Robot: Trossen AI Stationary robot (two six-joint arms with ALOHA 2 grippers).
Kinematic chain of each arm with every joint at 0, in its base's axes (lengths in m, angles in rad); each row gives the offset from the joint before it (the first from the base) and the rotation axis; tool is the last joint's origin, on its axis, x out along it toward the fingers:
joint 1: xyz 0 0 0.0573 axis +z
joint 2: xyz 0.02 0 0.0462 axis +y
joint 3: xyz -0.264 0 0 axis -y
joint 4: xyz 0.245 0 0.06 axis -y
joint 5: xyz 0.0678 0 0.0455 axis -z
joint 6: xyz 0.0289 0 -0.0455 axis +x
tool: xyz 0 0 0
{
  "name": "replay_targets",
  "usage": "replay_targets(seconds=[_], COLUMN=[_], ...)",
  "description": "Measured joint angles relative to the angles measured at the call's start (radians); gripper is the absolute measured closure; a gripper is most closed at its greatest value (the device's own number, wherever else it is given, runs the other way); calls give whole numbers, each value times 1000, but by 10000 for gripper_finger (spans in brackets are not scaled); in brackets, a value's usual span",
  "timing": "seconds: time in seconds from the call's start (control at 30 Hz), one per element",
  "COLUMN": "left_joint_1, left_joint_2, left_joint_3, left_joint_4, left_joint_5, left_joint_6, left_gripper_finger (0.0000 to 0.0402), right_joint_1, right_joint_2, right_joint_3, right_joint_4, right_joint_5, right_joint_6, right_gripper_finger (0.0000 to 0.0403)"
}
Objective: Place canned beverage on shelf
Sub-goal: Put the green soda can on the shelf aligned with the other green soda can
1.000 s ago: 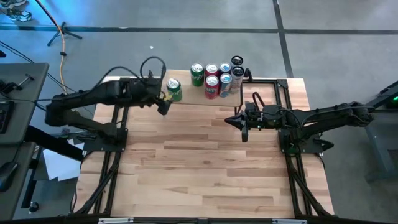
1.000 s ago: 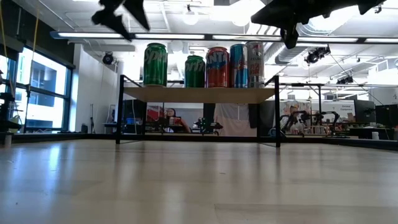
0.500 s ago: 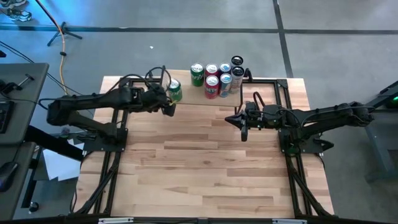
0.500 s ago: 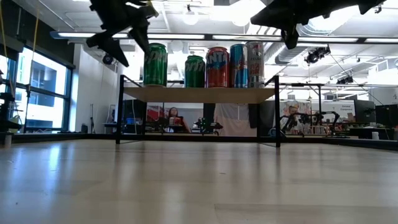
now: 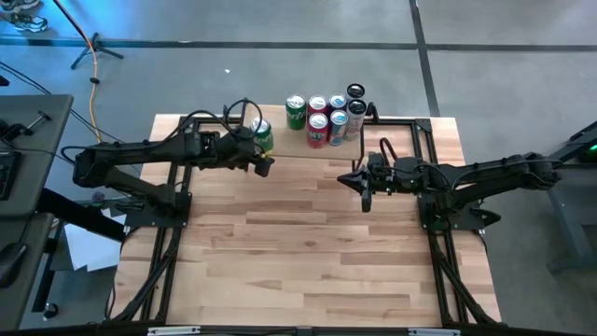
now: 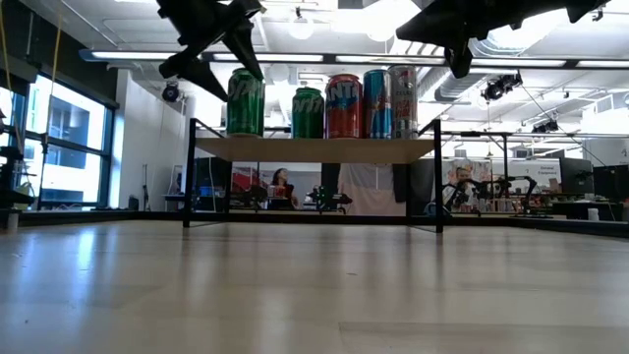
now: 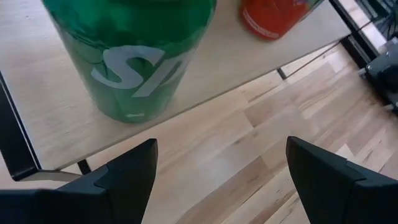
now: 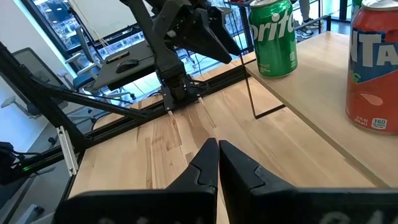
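A green Sprite can [image 5: 262, 135] stands upright on its base at the left end of the shelf [image 6: 314, 148], a light-wood board on thin black legs. The same can [image 7: 134, 56] fills the upper left of the left wrist view. My left gripper [image 5: 264, 166] hovers open just near of this can, tilted downward, with nothing between its fingers [image 7: 221, 149]. In the low view it [image 6: 218, 65] hangs in front of the can's top. My right gripper [image 5: 350, 179] is shut on nothing and waits above the table, near of the shelf's right half [image 8: 217, 149].
Several more cans [image 5: 326, 114], green, red, blue and silver, crowd the shelf's middle and right. Another green can stands nearest the Sprite can. The wide wooden tabletop [image 5: 308, 252] lies below. Black frame rails [image 5: 168, 233] run along both table sides.
My left gripper has sunk and drifted toward the table's right and near edge, from the can's left side to just in front of it, rolling as it went. Its fingers have stayed open. The Sprite can has kept its place on the shelf.
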Motion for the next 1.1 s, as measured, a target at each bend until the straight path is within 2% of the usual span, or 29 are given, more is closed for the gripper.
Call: replay_targets(seconds=[0.47, 0.63, 0.97, 1.1], left_joint_1=[3, 3, 3, 3], left_joint_2=[0, 0, 0, 0], left_joint_3=[0, 0, 0, 0], left_joint_4=[-14, -45, -138, -137], left_joint_5=[103, 66, -31, -31], left_joint_6=[113, 114, 114, 77], left_gripper_finger=[92, 85, 13, 5], right_joint_1=[0, 0, 0, 0], right_joint_2=[0, 0, 0, 0], right_joint_3=[0, 0, 0, 0], right_joint_4=[0, 0, 0, 0], right_joint_5=[0, 0, 0, 0], right_joint_6=[26, 26, 26, 26], right_gripper_finger=[403, 403, 403, 403])
